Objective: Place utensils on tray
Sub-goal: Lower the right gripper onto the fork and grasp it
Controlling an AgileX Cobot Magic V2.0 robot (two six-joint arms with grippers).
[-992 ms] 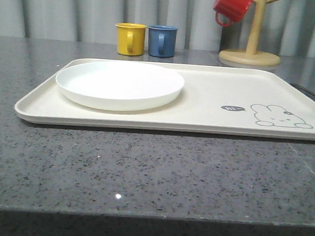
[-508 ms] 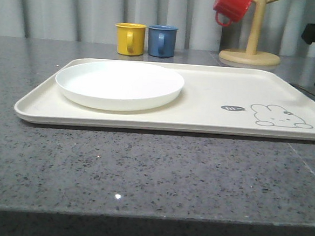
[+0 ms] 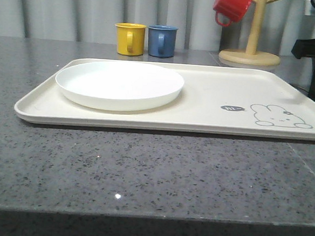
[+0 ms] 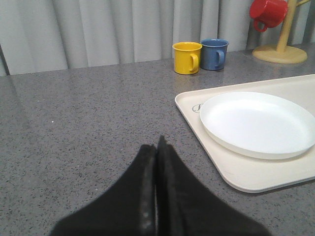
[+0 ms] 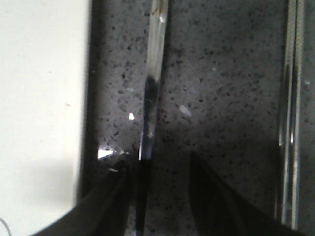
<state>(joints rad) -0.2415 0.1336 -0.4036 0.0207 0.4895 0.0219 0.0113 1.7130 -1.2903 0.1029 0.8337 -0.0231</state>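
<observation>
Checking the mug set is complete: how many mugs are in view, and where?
3. The yellow mug and blue mug stand side by side on the counter behind the tray; the red mug hangs on the wooden stand. Others may sit out of frame.

One cream rabbit-print tray (image 3: 213, 100); one round white plate (image 3: 119, 84); three mugs: one yellow (image 3: 130, 39), one blue (image 3: 162, 40), one red (image 3: 232, 7). One wooden mug stand (image 3: 251, 46). Shiny metal utensils on the counter: one slim handle (image 5: 153, 73) and one pair of flat chopsticks (image 5: 291, 98).
</observation>
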